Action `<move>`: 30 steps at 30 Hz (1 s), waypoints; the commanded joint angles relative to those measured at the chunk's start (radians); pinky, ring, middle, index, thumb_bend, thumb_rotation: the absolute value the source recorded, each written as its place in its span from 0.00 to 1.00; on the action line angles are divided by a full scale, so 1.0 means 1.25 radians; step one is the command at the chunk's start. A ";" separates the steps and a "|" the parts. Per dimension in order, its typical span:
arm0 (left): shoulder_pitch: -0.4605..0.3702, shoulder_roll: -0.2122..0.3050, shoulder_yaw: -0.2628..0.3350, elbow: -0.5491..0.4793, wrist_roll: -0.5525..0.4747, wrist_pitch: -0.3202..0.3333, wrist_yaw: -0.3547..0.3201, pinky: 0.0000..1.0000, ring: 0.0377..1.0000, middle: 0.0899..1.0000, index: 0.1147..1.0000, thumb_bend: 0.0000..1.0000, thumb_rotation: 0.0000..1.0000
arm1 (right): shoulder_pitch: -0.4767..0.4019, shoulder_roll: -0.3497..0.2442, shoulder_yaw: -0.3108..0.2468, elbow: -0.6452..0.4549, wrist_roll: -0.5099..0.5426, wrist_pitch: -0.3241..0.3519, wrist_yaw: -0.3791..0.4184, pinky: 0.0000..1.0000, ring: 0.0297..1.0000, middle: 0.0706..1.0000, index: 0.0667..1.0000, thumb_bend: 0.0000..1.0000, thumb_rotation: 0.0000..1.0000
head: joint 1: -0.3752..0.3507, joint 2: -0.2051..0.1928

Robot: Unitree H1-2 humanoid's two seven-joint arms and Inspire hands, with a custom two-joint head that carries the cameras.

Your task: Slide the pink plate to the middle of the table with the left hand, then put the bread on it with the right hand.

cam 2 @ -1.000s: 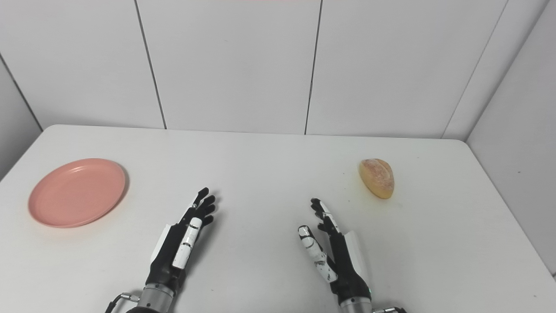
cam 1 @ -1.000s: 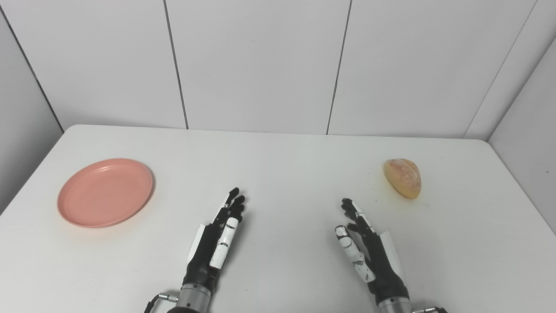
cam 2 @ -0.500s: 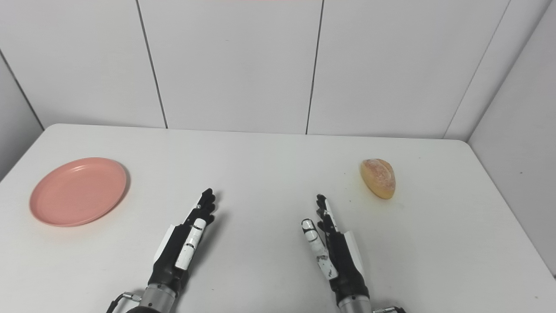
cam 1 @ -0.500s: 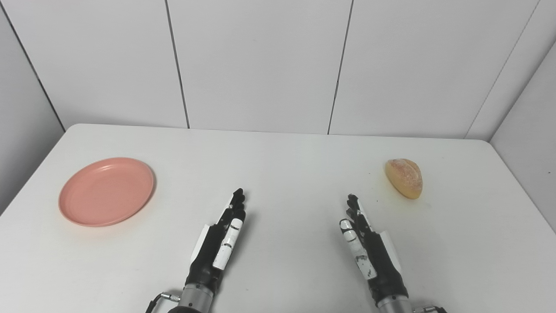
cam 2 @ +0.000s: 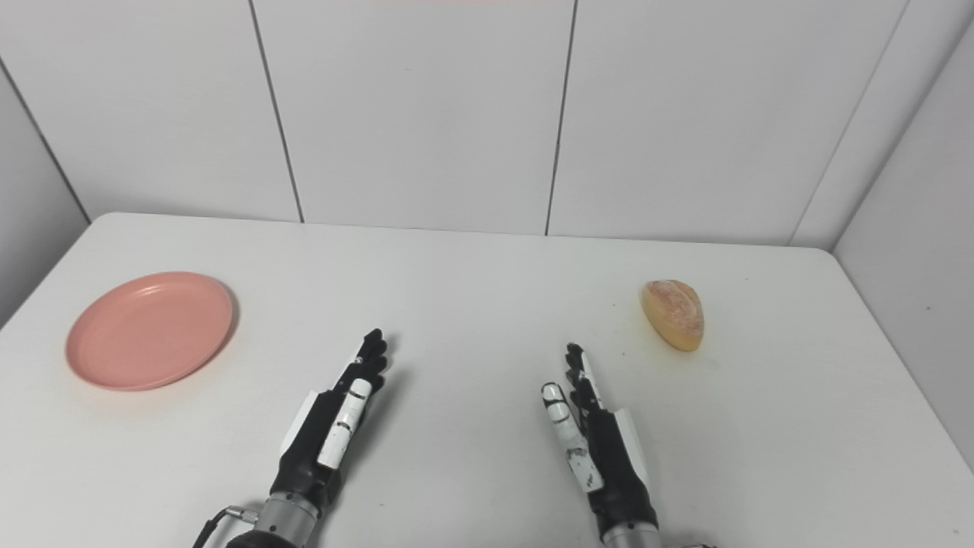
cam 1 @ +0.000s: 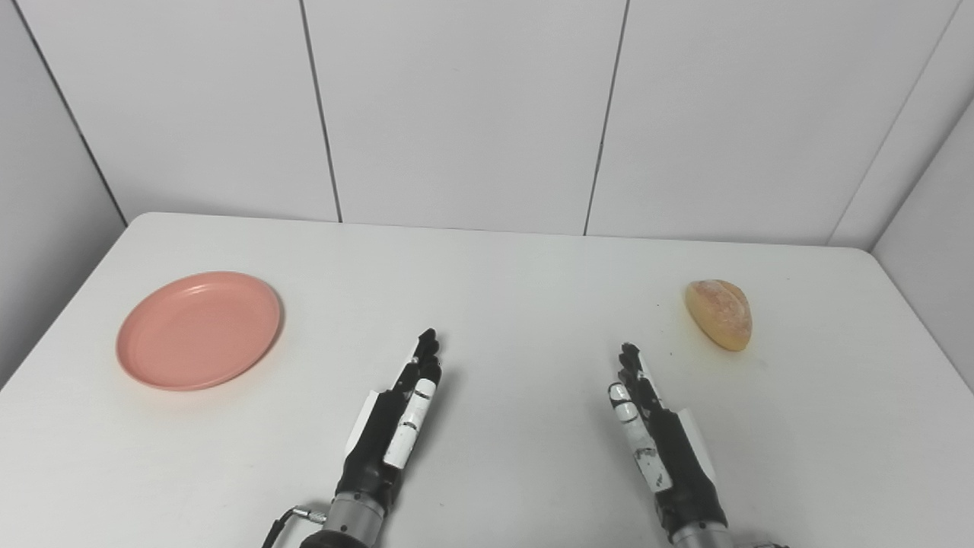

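Observation:
A pink plate [cam 1: 199, 329] lies flat at the left side of the white table [cam 1: 502, 304]. A golden bread roll [cam 1: 719, 313] lies at the right side. My left hand [cam 1: 396, 422] rests near the table's front, left of centre, fingers straight and held together, empty, well to the right of the plate. My right hand [cam 1: 658, 438] rests right of centre, fingers straight, thumb alongside, empty, below and left of the bread. Both hands stand edge-on, palms facing each other.
White wall panels rise behind the table's far edge [cam 1: 487, 224]. A grey side wall [cam 1: 936, 251] stands close at the right, another [cam 1: 46, 251] at the left. A cable [cam 1: 285, 521] hangs at my left wrist.
The camera has shifted, so the whole scene sits a little further right. Both hands have drawn their fingers closer together and turned more edge-on. The plate and the bread have not moved.

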 commanded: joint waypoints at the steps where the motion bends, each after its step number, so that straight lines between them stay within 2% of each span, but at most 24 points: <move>1: 0.004 -0.016 -0.017 0.009 0.021 -0.026 0.013 0.96 0.97 0.98 0.98 0.45 1.00 | -0.001 -0.017 -0.009 -0.008 0.003 -0.060 -0.001 0.97 1.00 1.00 1.00 0.37 1.00 | 0.037 -0.017; 2: 0.005 -0.020 -0.020 0.016 0.025 -0.033 0.016 0.95 0.96 0.98 0.97 0.44 1.00 | 0.001 -0.023 -0.010 -0.002 0.005 -0.074 -0.001 0.96 0.99 1.00 1.00 0.37 1.00 | 0.037 -0.017; 3: 0.004 -0.026 -0.025 0.027 0.031 -0.043 0.022 0.95 0.96 0.97 0.97 0.44 1.00 | 0.002 -0.031 -0.015 0.008 0.012 -0.089 0.000 0.96 0.99 1.00 1.00 0.37 1.00 | 0.086 -0.040; 4: 0.005 -0.031 -0.029 0.036 0.037 -0.052 0.027 0.94 0.95 0.97 0.97 0.43 1.00 | 0.002 -0.038 -0.018 0.017 0.019 -0.106 0.002 0.97 0.99 1.00 1.00 0.37 1.00 | 0.086 -0.040; 5: 0.003 -0.037 -0.034 0.049 0.044 -0.063 0.035 0.93 0.95 0.97 0.97 0.43 1.00 | 0.000 -0.046 -0.022 0.028 0.027 -0.120 0.005 0.97 0.99 1.00 1.00 0.37 1.00 | 0.125 -0.059; 6: 0.002 -0.042 -0.037 0.061 0.051 -0.077 0.043 0.92 0.94 0.97 0.97 0.43 1.00 | 0.000 -0.054 -0.024 0.037 0.029 -0.134 0.007 0.97 1.00 1.00 1.00 0.37 1.00 | 0.125 -0.059; 7: 0.000 -0.048 -0.041 0.075 0.057 -0.088 0.051 0.91 0.94 0.96 0.96 0.43 1.00 | -0.002 -0.061 -0.028 0.048 0.035 -0.148 0.009 0.97 0.99 1.00 1.00 0.36 1.00 | 0.158 -0.077; 9: -0.005 -0.058 -0.048 0.101 0.070 -0.107 0.066 0.88 0.94 0.95 0.96 0.43 1.00 | -0.004 -0.071 -0.034 0.067 0.057 -0.171 0.018 0.99 1.00 1.00 1.00 0.32 1.00 | 0.189 -0.094; 11: -0.010 -0.066 -0.053 0.121 0.078 -0.121 0.076 0.88 0.94 0.95 0.96 0.44 1.00 | -0.006 -0.076 -0.039 0.080 0.076 -0.182 0.025 1.00 1.00 1.00 1.00 0.31 1.00 | 0.197 -0.098; 12: -0.013 -0.071 -0.055 0.136 0.083 -0.130 0.082 0.88 0.94 0.95 0.95 0.44 1.00 | -0.007 -0.077 -0.043 0.088 0.088 -0.187 0.029 1.00 1.00 1.00 1.00 0.30 1.00 | 0.223 -0.113; 17: -0.024 -0.090 -0.058 0.176 0.095 -0.163 0.100 0.89 0.94 0.95 0.95 0.41 1.00 | -0.010 -0.080 -0.052 0.108 0.120 -0.195 0.044 1.00 1.00 1.00 1.00 0.24 1.00 | 0.252 -0.131; 22: -0.029 -0.099 -0.060 0.190 0.104 -0.170 0.105 0.90 0.94 0.95 0.95 0.41 1.00 | -0.012 -0.079 -0.057 0.114 0.141 -0.194 0.052 1.00 1.00 1.00 1.00 0.22 1.00 | 0.256 -0.134; 30: -0.032 -0.098 -0.056 0.197 0.099 -0.179 0.103 0.91 0.94 0.95 0.95 0.43 1.00 | -0.012 -0.074 -0.056 0.110 0.131 -0.183 0.051 1.00 1.00 1.00 1.00 0.24 1.00 | 0.253 -0.133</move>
